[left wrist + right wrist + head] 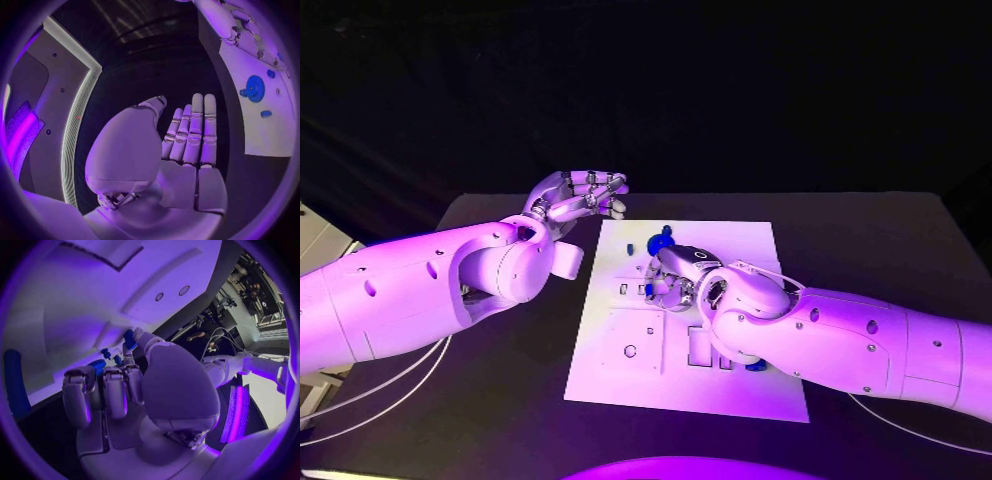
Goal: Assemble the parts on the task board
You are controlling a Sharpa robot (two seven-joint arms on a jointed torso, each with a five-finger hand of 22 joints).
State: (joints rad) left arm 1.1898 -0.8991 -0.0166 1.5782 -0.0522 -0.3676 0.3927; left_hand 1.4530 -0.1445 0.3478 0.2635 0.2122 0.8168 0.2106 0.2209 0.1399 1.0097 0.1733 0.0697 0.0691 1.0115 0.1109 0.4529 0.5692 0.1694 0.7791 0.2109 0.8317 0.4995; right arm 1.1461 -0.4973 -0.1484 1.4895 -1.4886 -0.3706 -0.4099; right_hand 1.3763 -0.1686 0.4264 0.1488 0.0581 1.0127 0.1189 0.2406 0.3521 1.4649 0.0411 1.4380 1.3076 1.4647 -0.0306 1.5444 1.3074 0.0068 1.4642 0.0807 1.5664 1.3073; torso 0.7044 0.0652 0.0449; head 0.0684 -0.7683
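Bench room: black bench (877, 250) lies bare around the task board (733, 390), widest on the right.
Left hand (577, 197): off the board's far-left corner, fingers (197, 125) partly bent, released, holding nothing.
Right hand (678, 278): over the board's middle, fingers (115, 390) curled among small blue parts (129, 340); grasp unclear.
Board: white plate with cutouts, blue gear-like part (254, 88) at its far edge.

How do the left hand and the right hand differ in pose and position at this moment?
The left hand is raised beside the task board, off its left edge; the right hand is down over the board's middle. The left hand's fingers are partly bent and hold nothing; the right hand's fingers curl by small blue parts. Both are silver.
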